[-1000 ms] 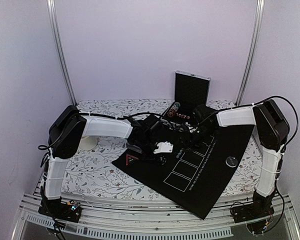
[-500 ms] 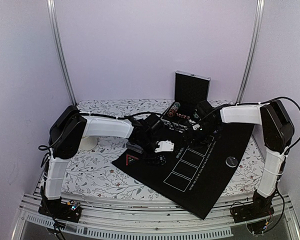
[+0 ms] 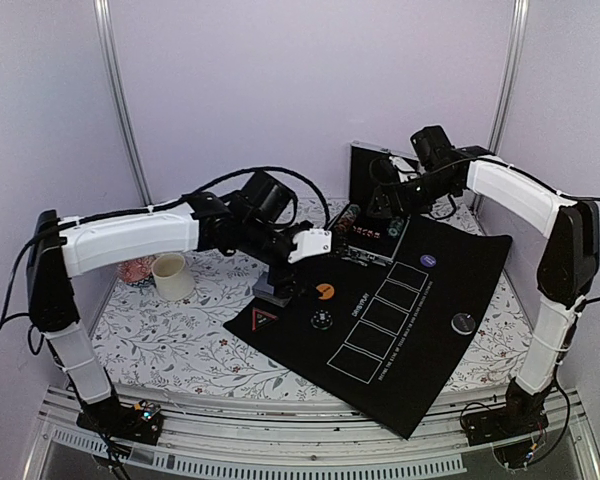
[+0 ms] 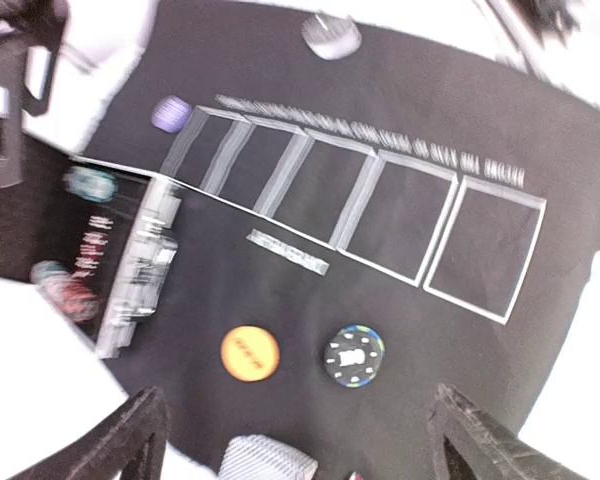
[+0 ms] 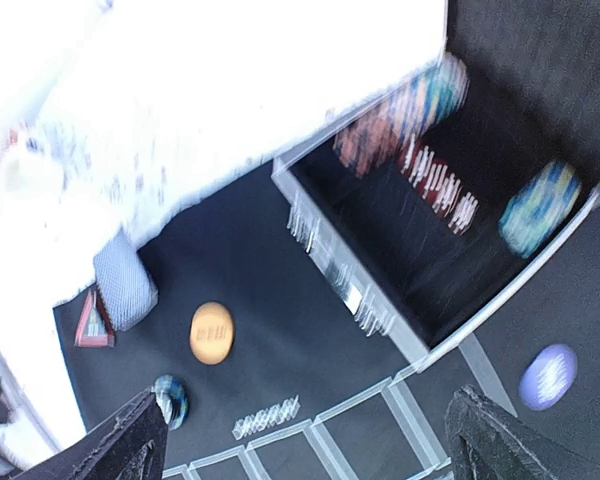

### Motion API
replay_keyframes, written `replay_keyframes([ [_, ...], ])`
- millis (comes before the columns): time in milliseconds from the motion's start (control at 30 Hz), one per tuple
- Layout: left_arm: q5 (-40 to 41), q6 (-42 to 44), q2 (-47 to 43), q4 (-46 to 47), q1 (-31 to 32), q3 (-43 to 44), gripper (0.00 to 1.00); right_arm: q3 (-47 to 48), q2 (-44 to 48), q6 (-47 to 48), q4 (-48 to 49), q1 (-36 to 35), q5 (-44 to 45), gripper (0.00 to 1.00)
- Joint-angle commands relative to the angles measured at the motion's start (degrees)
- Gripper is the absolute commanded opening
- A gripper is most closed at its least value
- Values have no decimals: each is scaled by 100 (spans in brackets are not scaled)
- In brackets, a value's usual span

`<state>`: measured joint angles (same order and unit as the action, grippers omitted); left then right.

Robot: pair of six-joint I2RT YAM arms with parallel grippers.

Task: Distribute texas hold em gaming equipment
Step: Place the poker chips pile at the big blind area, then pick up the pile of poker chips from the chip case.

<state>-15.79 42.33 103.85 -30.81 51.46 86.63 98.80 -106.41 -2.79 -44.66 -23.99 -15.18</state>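
The printed boxes (image 3: 380, 328) in the middle of the black mat (image 3: 420, 390) are left bare, so passage is given from the near side. The far edge is closed by the open case (image 3: 372, 240) and its upright lid (image 3: 383, 178). The orange disc (image 3: 325, 292), the black chip (image 3: 321, 319) and the card deck (image 3: 270, 291) are crowded at the mat's left part. Further left the cream cup (image 3: 172, 277) is found.

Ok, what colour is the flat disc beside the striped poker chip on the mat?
The disc is orange; the left wrist view shows it best.
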Motion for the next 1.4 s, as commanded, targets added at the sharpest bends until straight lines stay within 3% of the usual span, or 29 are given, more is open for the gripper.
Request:
replay_keyframes([
  [0,394,-1083,-687,417,-204,-552,96,1060,-659,942,-302,199,79,99],
  [167,275,-2578,-1323,670,-1316,-1000,98,2065,-1500,1657,-347,201,180,96],
  [367,597,-3471,-1824,1168,-2366,-1944,98,2679,-2380,1999,146,196,143,78],
  [500,702,-3554,-1892,1482,-2544,-2341,98,3021,-3011,2034,573,200,-135,74],
  [800,575,-3587,-1552,1296,-2679,-2216,98,3059,-3783,2702,1684,77,-769,74],
  [933,559,-3582,-1535,1297,-2732,-2229,98,3123,-4032,3049,1933,-83,-536,73],
  [1033,532,-3589,-1510,1281,-2754,-2229,98,3166,-4194,3247,2144,-136,-164,61],
  [1367,440,-3590,-1503,1262,-2782,-2223,98,3255,-4444,3428,2190,-147,437,54],
])
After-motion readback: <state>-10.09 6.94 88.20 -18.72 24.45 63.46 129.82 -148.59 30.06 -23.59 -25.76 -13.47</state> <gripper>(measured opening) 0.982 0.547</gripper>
